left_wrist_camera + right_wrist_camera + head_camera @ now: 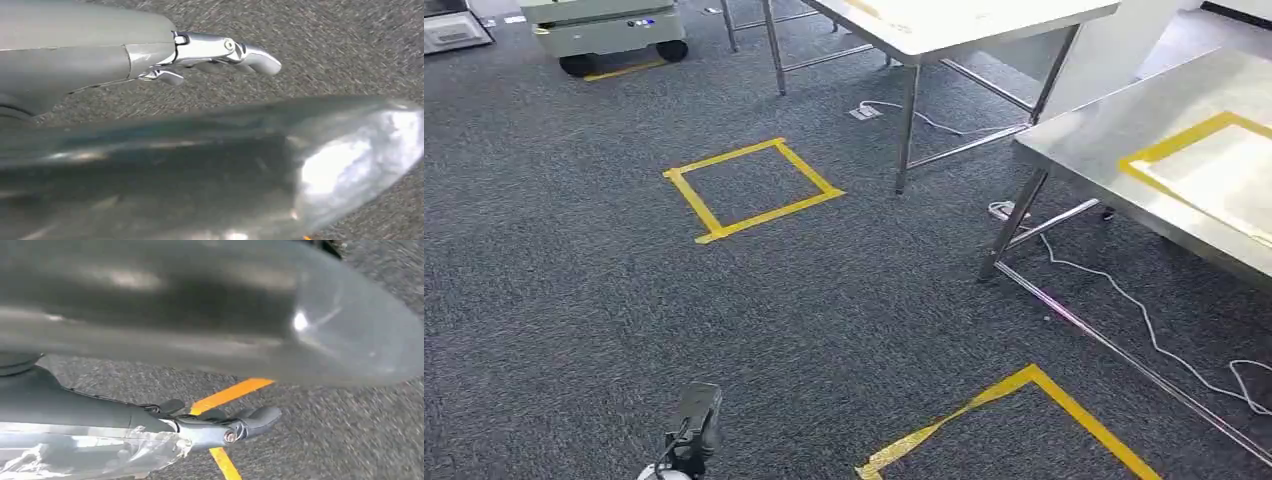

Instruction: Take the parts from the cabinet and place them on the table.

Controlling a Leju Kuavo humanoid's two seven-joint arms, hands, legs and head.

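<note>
— Left hand (pixel 220 52)?
— Fingers apart, nothing in them.
— Right hand (pixel 215 430)?
— Clear bag (pixel 90 457) against it, likely the part. Cannot tell whether clamped.
— Desk (pixel 1104 150)?
— Ahead on the right, well apart, yellow outline (pixel 1174 142) on top.
— Risks?
— Loose grip: bag dropped on carpet (pixel 574 300) mid-walk. White cable (pixel 1139 320) beside desk legs: could snag a foot.

The right table (pixel 1124 130) runs off the right edge, its taped rectangle (pixel 1214 165) cut with it. The far table (pixel 944 35) is cut by the top edge, as is the wheeled cart (pixel 609 30). The near floor tape (pixel 1014 410) leaves the bottom edge. A blurred grey bulk crosses both wrist views. Beside the right hand (pixel 215 427) lies clear plastic (pixel 90 455); whether it is held cannot be told.
</note>
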